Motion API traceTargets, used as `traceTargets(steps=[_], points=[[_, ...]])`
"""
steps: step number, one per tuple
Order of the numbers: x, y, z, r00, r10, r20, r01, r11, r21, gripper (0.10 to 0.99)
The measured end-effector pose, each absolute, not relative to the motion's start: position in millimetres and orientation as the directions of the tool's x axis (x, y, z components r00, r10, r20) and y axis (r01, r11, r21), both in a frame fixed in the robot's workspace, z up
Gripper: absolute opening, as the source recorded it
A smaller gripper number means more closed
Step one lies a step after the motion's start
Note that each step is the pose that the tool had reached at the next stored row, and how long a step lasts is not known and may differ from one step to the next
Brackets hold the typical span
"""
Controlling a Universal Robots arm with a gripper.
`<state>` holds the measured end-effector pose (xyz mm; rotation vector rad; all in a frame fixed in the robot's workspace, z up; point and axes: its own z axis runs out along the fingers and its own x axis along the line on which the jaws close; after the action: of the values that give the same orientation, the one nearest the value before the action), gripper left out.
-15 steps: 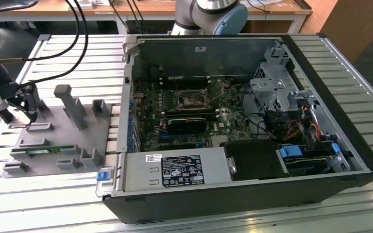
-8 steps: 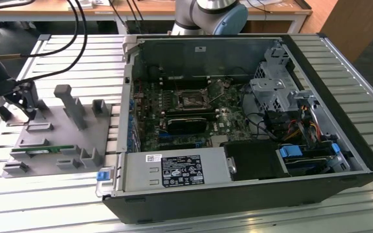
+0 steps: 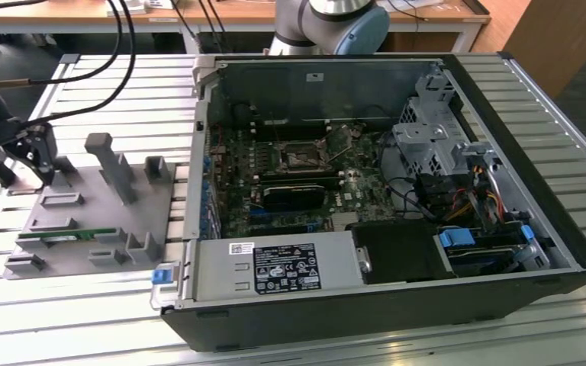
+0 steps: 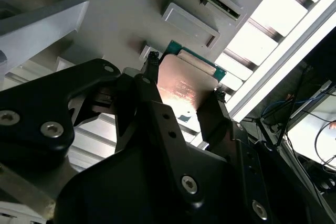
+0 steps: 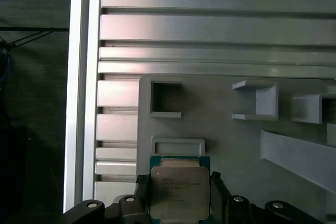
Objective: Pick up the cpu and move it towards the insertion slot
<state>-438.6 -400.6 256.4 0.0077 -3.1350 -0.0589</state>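
**Desk:** What is the small square cpu (image 5: 180, 192) made of?
**Photographer:** It has a silvery brushed-metal lid with a soft sheen and a thin green board rim. It sits above the matt grey moulded-plastic fixture tray (image 5: 226, 145).
**Desk:** And the black gripper (image 4: 186, 77) clamping its edges?
**Photographer:** Smooth matt black fingers (image 4: 155, 103) with bright steel screw heads.
**Desk:** Under the tray?
**Photographer:** A ribbed table of bare satin aluminium slats (image 3: 79, 320), glaring where light strikes.
**Desk:** Beside the tray?
**Photographer:** An open black computer case (image 3: 375, 316), matt outside and dull grey sheet steel inside. Its square black insertion slot (image 3: 299, 158) has a shiny metal frame.
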Motion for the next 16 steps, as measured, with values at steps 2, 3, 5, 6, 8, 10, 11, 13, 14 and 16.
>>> traceTargets(steps=[2, 3, 5, 6, 8, 10, 11, 13, 14, 16], points=[[-439, -400, 258, -1.000, -0.005, 0.006, -0.005, 0.999, 0.037, 0.541], [-439, -400, 259, -1.000, -0.005, 0.006, -0.005, 0.999, 0.037, 0.541], [-439, -400, 261, -1.000, -0.005, 0.006, -0.005, 0.999, 0.037, 0.541], [-439, -400, 262, -1.000, -0.005, 0.006, -0.005, 0.999, 0.037, 0.541], [-439, -400, 264, -1.000, -0.005, 0.006, -0.005, 0.999, 0.036, 0.541], [-439, -399, 265, -1.000, -0.005, 0.006, -0.005, 0.999, 0.036, 0.541], [-439, -399, 266, -1.000, -0.005, 0.006, -0.005, 0.999, 0.036, 0.541], [-439, -399, 268, -1.000, -0.005, 0.006, -0.005, 0.999, 0.035, 0.541], [-439, -399, 269, -1.000, -0.005, 0.006, -0.005, 0.999, 0.035, 0.541], [-439, -399, 271, -1.000, -0.005, 0.006, -0.005, 0.999, 0.035, 0.541]])
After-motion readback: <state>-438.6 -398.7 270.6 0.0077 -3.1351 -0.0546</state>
